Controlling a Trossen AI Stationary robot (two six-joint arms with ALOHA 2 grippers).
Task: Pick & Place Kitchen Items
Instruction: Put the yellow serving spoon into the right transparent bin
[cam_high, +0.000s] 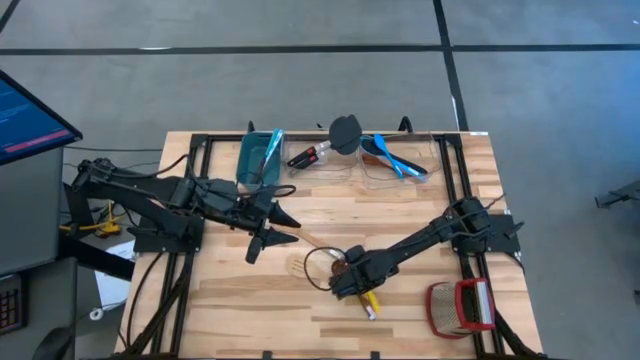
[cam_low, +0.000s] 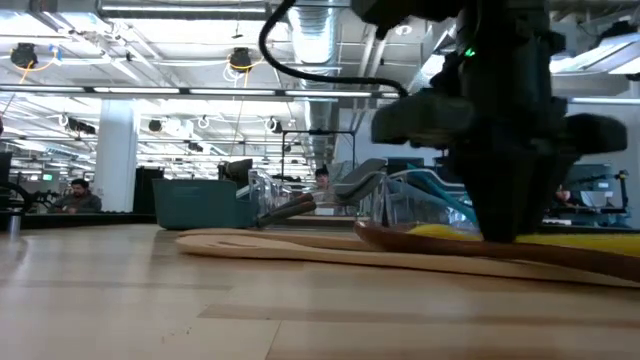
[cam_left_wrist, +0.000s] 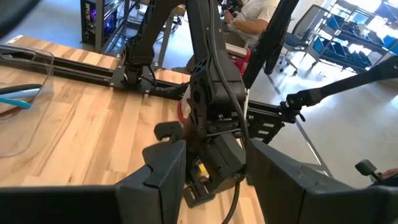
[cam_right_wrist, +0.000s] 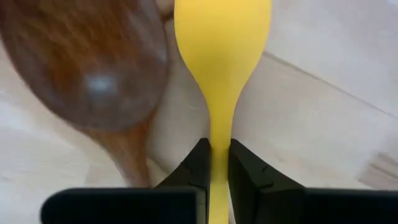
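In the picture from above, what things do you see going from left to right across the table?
Left gripper, open → teal bin → black spatula → right gripper, pinching the yellow spoon → blue spoons → red-and-tan basket.

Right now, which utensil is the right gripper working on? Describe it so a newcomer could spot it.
Start at the woven basket on the table's near right corner. Just left of it, the right gripper is shut on the yellow spoon. A dark wooden spoon lies alongside; only this one is bright yellow.
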